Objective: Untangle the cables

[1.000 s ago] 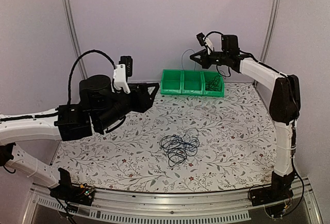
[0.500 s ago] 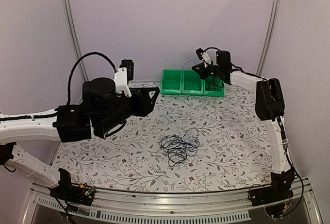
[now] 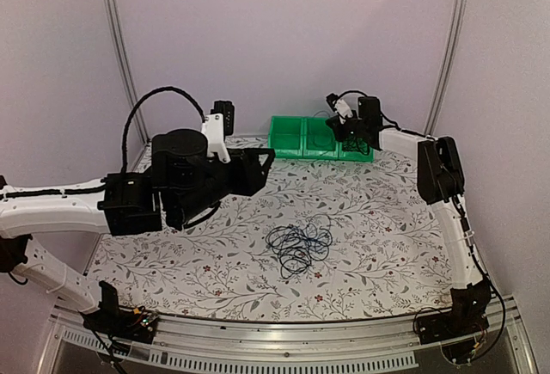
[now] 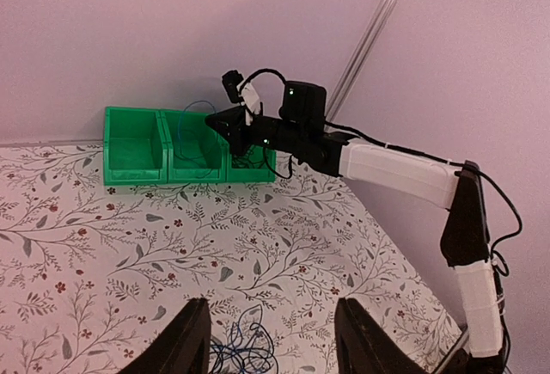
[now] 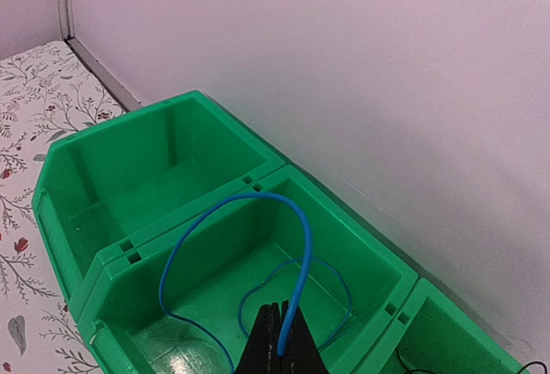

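Observation:
A loose tangle of thin black and blue cables (image 3: pixel 298 245) lies mid-table; its top shows between the left fingers in the left wrist view (image 4: pixel 241 352). My left gripper (image 3: pixel 262 163) (image 4: pixel 273 309) hovers open above and left of the tangle, holding nothing. My right gripper (image 3: pixel 337 125) (image 5: pixel 282 344) (image 4: pixel 219 120) is shut on one blue cable (image 5: pixel 296 219). That cable arcs up from the fingertips and loops down onto the floor of the middle compartment of the green bins (image 3: pixel 301 152) (image 5: pixel 361 236) (image 4: pixel 137 172).
The three-compartment green bin row stands against the back wall. The right compartment holds thin black wire (image 3: pixel 357 142); the left one looks empty. The floral table cover (image 3: pixel 387 219) ends at a metal rail along the near edge.
The right arm has swung down from above the bins, bringing the blue cable into the middle compartment. The left arm has shifted a little to the right.

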Available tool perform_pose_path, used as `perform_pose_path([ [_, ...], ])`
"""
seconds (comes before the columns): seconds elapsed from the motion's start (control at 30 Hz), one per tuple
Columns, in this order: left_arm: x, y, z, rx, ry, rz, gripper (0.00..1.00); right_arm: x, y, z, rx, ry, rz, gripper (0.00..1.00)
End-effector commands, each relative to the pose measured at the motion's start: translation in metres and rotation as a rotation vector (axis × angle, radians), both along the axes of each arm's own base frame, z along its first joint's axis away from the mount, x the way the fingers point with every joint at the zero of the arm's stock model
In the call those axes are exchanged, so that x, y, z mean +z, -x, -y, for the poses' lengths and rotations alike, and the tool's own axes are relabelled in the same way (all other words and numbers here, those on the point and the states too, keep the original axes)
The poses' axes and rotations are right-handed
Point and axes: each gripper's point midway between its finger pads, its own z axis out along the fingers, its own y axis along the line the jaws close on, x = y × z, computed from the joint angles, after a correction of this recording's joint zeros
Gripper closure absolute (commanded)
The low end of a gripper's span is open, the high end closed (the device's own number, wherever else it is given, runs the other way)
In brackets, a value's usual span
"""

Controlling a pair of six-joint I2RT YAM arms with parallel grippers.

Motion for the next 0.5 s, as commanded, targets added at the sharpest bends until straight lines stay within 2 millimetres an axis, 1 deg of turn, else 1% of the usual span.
perform_pose_path([
  [0.0, 0.009, 0.003, 0.008, -0.010, 0.005, 0.007, 0.48, -0.014, -0.009, 0.007, -0.012, 0.084, 0.048, 1.00],
  [0.1, 0.008, 0.002, 0.011, -0.014, 0.002, 0.013, 0.48, -0.022, -0.004, 0.005, 0.015, 0.111, 0.031, 0.98],
  [0.2, 0.010, 0.001, 0.014, -0.017, 0.003, 0.020, 0.48, -0.030, 0.005, -0.001, 0.082, 0.143, 0.017, 0.98],
  [0.3, 0.013, 0.001, 0.015, -0.022, 0.000, 0.028, 0.48, -0.031, 0.007, -0.004, 0.103, 0.167, 0.025, 0.94],
  [0.37, 0.012, 0.001, 0.014, -0.018, 0.002, 0.026, 0.48, -0.036, 0.010, -0.003, 0.111, 0.179, 0.004, 0.93],
  [0.4, 0.011, 0.002, 0.013, -0.016, 0.004, 0.024, 0.48, -0.037, 0.012, -0.004, 0.116, 0.185, -0.002, 0.89],
  [0.47, 0.010, 0.002, 0.011, -0.012, 0.010, 0.027, 0.48, -0.036, 0.012, -0.003, 0.112, 0.202, 0.001, 0.73],
])
